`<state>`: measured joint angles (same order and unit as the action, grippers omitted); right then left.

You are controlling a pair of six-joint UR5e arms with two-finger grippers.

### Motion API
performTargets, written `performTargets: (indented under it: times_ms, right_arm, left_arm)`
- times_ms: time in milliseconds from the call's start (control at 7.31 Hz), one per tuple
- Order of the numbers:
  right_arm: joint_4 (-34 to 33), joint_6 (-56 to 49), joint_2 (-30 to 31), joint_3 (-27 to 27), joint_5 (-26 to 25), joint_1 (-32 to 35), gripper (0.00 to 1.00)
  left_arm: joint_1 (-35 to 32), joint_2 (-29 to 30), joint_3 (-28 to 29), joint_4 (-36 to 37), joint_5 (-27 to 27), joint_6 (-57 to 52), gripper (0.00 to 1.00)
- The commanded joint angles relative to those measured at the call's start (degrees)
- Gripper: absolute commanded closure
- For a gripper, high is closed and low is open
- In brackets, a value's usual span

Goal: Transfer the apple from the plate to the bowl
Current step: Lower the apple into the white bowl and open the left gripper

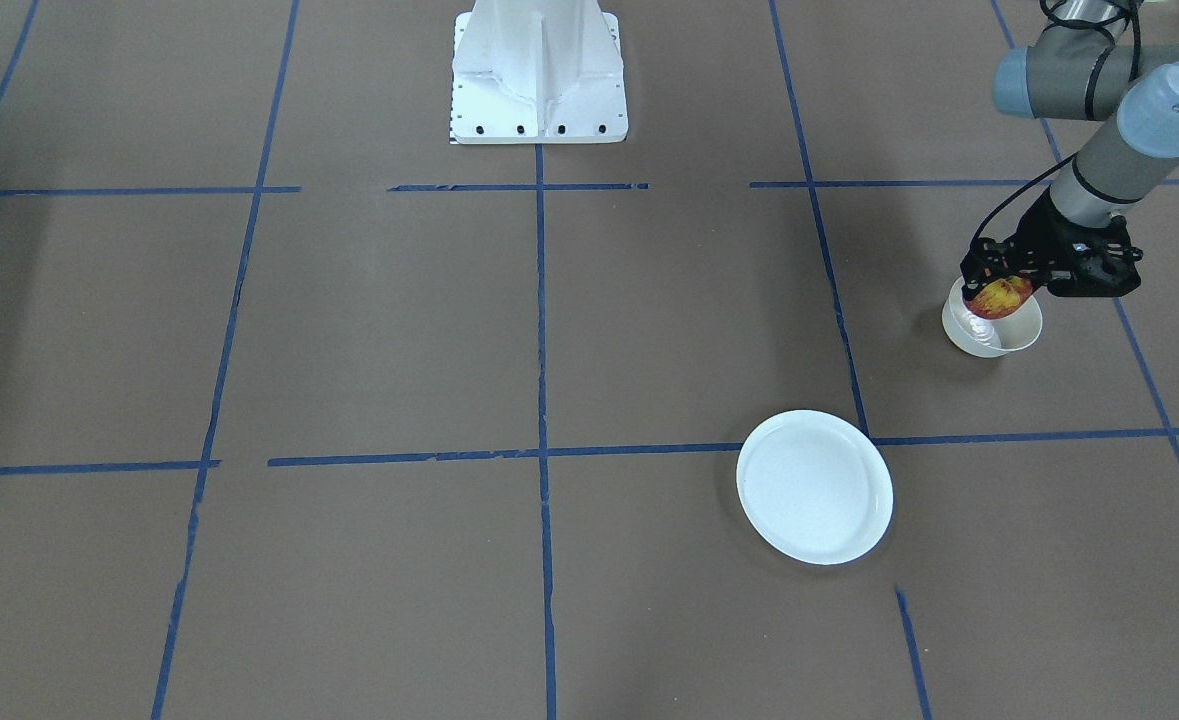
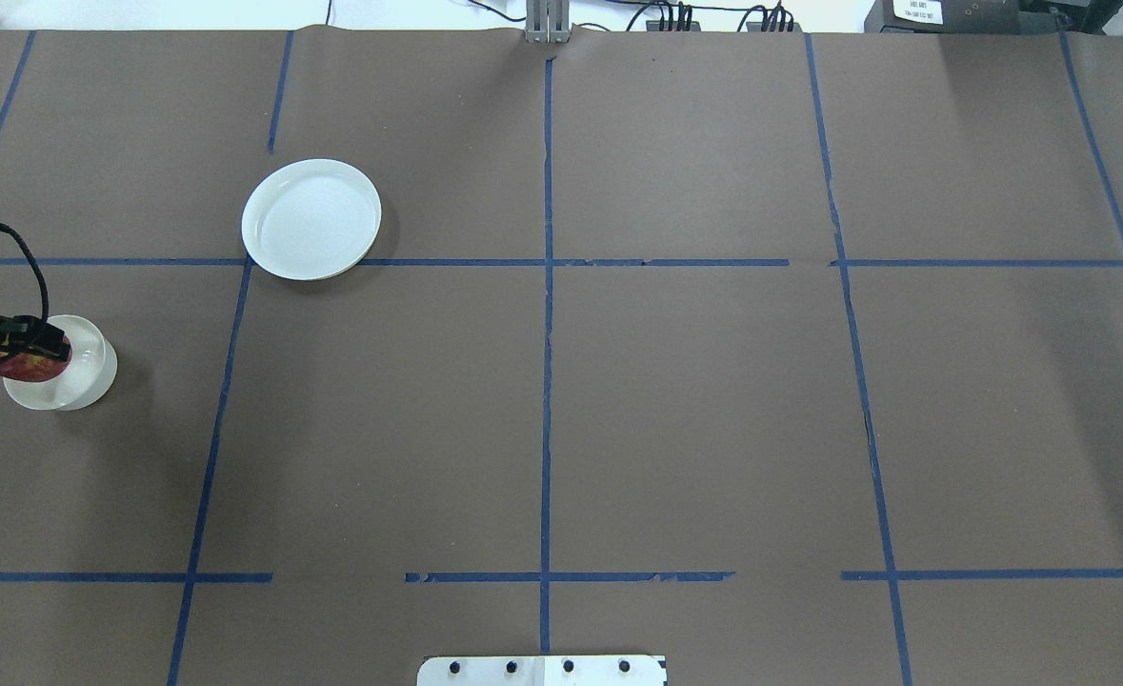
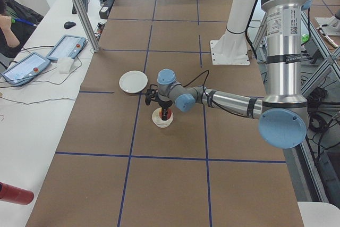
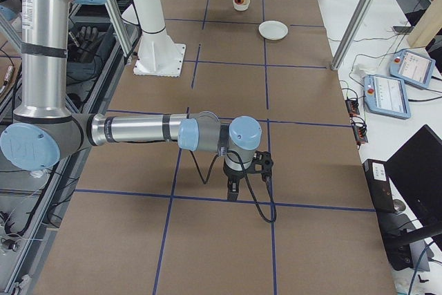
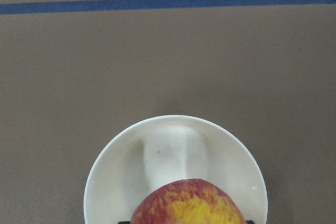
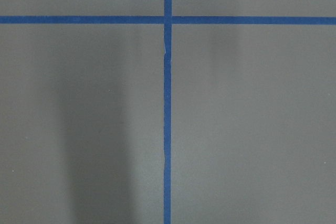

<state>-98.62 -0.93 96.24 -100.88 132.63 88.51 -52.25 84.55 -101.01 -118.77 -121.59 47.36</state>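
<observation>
The small red and yellow apple is held in my left gripper, whose jaws are shut on it just over the small deep white bowl. In the overhead view the apple hangs over the left part of the bowl. The left wrist view shows the apple above the bowl's inside. The flat white plate lies empty, apart from the bowl. My right gripper shows only in the exterior right view, above bare table; I cannot tell whether it is open or shut.
The table is covered in brown paper with blue tape lines. The white robot base stands at the table's edge. Two tablets and a red can lie on a white side bench beyond the table.
</observation>
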Motion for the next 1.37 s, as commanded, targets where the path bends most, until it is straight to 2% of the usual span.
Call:
performTargets:
  times_ms: [0,274,411,547,684,1232]
  right_arm:
    - [0.01,0.05,0.0,-0.01,0.0,0.0,0.0]
    - [0.01,-0.04,0.0,0.07,0.0,0.0,0.0]
    - [0.01,0.05,0.0,-0.01,0.0,0.0,0.0]
    - [0.01,-0.04,0.0,-0.01,0.0,0.0,0.0]
    - [0.01,0.05,0.0,-0.01,0.0,0.0,0.0]
    - [0.01,-0.04,0.0,-0.01,0.0,0.09,0.0]
  left_arm:
    - [0.57,0.0,0.37,0.03,0.12,0.1,0.99]
    - [0.57,0.62,1.51,0.03,0.12,-0.25,0.93]
    - [0.57,0.97,2.21,-0.15,0.03,-0.34,0.72]
    - [0.66,1.14,2.91,-0.15,0.03,-0.43,0.28]
    - [0.57,1.06,2.92,-0.15,0.03,-0.43,0.01]
    - [0.4,1.15,1.61,0.37,-0.84,-0.43,0.0]
